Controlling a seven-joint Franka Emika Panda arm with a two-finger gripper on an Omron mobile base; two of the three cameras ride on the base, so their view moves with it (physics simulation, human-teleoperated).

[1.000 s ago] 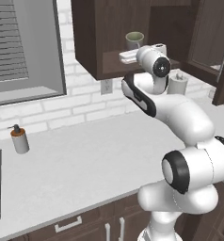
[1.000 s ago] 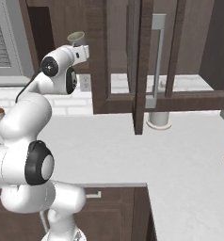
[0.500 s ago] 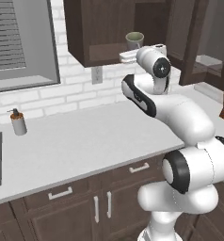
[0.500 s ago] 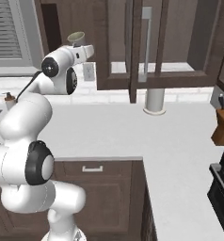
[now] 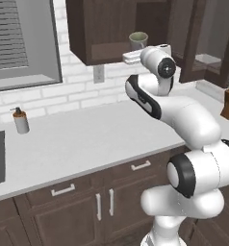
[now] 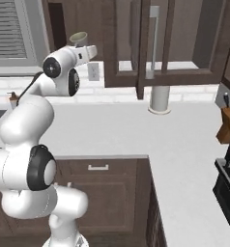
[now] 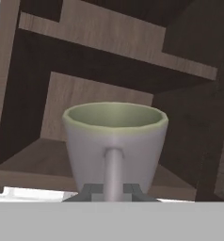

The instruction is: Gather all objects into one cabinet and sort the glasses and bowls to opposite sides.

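One cup sits tight in the end effector, handle gripped. It stands upright, right before the open cabinet shelf.

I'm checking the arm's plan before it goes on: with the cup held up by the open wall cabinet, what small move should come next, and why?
Probably keep hold of the cup and go on backing away from the cabinet, shifting left. The gripper appears closed on the cup's handle, and the hand view shows the cup upright in front of the open, bare shelf. In the left base view the cup sits at the cabinet's opening, but the base views show the robot backing away, so more travel seems to remain.
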